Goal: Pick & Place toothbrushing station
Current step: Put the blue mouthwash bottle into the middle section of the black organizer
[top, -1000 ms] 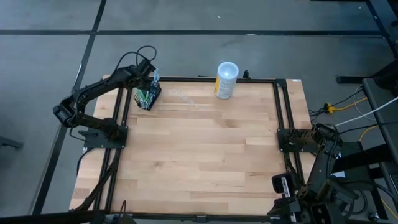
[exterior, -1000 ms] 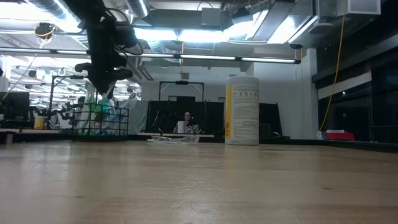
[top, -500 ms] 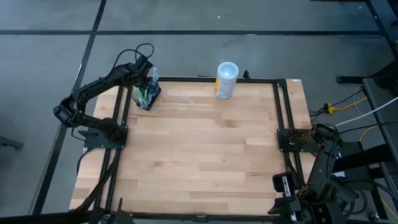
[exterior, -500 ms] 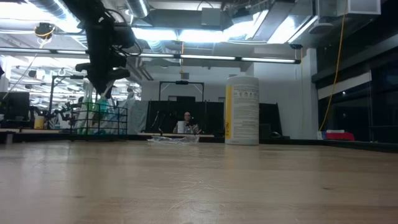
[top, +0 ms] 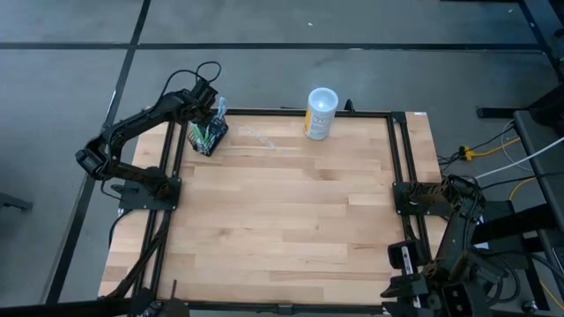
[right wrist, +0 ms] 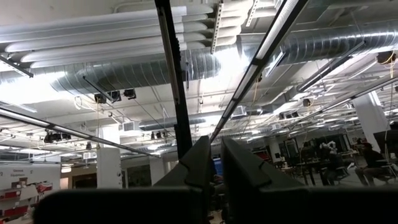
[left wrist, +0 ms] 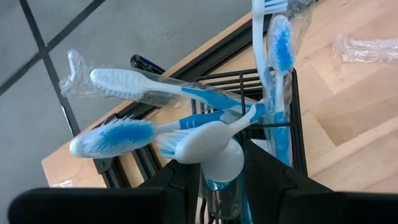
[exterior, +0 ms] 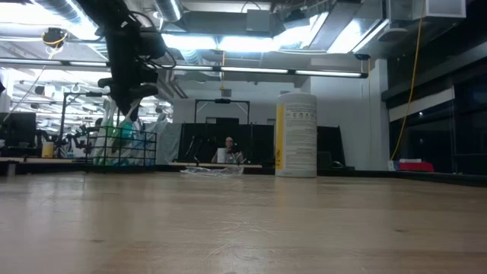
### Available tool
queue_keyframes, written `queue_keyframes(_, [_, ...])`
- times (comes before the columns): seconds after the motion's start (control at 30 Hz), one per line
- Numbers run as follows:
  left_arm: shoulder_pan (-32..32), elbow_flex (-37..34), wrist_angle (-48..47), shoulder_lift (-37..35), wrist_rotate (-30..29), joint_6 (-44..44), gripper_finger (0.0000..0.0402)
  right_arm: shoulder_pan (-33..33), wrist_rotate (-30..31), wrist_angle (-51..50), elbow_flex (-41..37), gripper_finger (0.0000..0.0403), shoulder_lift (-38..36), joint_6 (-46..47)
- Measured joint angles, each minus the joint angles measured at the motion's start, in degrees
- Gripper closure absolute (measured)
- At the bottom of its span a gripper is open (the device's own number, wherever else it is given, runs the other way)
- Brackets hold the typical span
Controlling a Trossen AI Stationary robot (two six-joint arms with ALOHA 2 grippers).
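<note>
The toothbrushing station (top: pixel 209 135) is a small black wire holder full of blue-and-white toothbrushes. It stands at the table's far left corner and also shows in the low view (exterior: pixel 122 148) and the left wrist view (left wrist: pixel 292 124). My left gripper (top: pixel 204 113) is right above it, pointing down among the brushes, shut on a white-capped piece (left wrist: pixel 224 163) in the holder's middle. My right gripper (right wrist: pixel 219 165) is shut and empty, parked off the table's near right corner, pointing up at the ceiling. My left gripper has the white rounded cap (left wrist: pixel 214 167) on a clear blue stem between its two fingers, in the middle of the holder. The fingers come from above, pointing down. The brush heads lean out past them. Whether the holder's base is on the table, I cannot tell.
A white-and-yellow canister (top: pixel 321 113) stands at the far edge, right of the holder. A clear plastic wrapper (top: pixel 257 136) lies between them. The black frame rails (top: pixel 264 112) run along the far and side edges. The wooden table top (top: pixel 282 211) stretches toward the near edge.
My left gripper has shifted a little toward the table's far left corner, and the holder has shifted slightly left with it.
</note>
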Motion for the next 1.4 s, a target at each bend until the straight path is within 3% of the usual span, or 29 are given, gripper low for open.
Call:
queue_keyframes(0.83, [5.1,0.3,0.2,0.3,5.2,6.1,0.0314,0.0,-0.2,0.6,0.0,0.0362,0.0,2.4])
queue_keyframes(1.4, [0.3,0.7,1.9,4.3,3.9,6.0,0.0314,0.0,-0.1,0.8,0.0,0.0362,0.0,2.2])
